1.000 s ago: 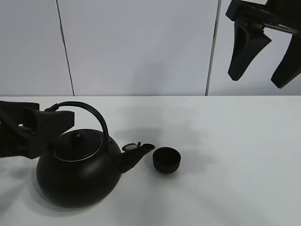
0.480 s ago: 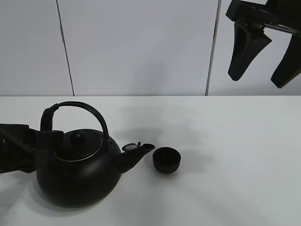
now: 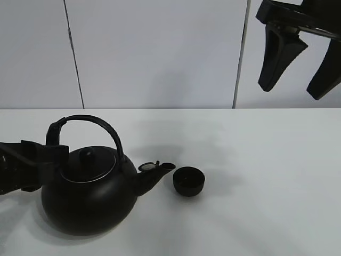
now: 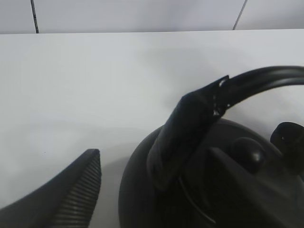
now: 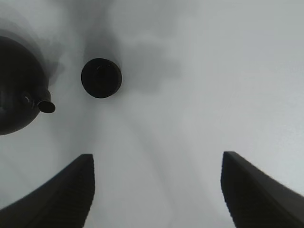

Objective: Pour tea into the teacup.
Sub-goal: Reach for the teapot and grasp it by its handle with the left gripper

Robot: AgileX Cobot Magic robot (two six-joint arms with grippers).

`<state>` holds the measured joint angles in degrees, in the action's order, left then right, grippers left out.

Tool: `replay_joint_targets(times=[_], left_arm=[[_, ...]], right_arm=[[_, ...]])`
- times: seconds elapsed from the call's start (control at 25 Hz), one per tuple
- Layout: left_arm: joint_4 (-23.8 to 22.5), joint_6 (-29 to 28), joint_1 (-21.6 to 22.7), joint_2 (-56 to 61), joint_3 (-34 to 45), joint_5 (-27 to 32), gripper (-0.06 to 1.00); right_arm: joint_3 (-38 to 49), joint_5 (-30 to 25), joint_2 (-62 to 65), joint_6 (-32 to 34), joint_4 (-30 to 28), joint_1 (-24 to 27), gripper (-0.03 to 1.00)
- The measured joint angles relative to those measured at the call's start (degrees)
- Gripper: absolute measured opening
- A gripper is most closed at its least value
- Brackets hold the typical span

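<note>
The big black kettle (image 3: 88,194) stands at the left of the white table, its spout (image 3: 157,169) pointing right at the teacup (image 3: 189,180), a small black bowl-like cup a short gap away. My left gripper (image 3: 50,160) reaches in from the left at the low left end of the arched handle (image 3: 90,120). In the left wrist view the handle (image 4: 190,128) runs between the fingers, and the ribbed finger (image 4: 71,194) stands apart from it, so the left gripper (image 4: 152,154) is open. My right gripper (image 3: 292,88) hangs high at the back right, open and empty; below my right gripper (image 5: 156,161) are the teacup (image 5: 101,78) and kettle (image 5: 14,90).
A pale panelled wall (image 3: 160,53) closes the back of the table (image 3: 266,202). The kettle lid with its knob (image 3: 88,155) sits in place. Nothing else stands on the table.
My left gripper has dropped and pushed in around the left end of the kettle handle, its jaws drawing closer. Kettle, teacup and right arm have not moved.
</note>
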<state>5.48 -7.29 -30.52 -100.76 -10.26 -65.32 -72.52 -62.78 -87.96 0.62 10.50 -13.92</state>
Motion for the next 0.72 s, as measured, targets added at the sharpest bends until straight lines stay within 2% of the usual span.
replay_joint_targets(times=[0.28,0.4,0.56,0.72], left_arm=[[0.0,6.2,0.0,0.0,0.0,0.0,0.45],[0.0,4.7,0.0,0.0,0.0,-0.1,0.45],[0.0,-0.3,1.5,0.0,-0.4,-0.2,0.45],[-1.3,-1.4,2.8,-0.1,-0.6,-0.2,0.45]], right_arm=[[0.0,0.0,0.0,0.0,0.0,0.0,0.51],[0.0,0.0,0.0,0.0,0.0,0.0,0.51],[0.0,0.0,0.0,0.0,0.0,0.0,0.51],[0.0,0.0,0.0,0.0,0.0,0.0,0.51]])
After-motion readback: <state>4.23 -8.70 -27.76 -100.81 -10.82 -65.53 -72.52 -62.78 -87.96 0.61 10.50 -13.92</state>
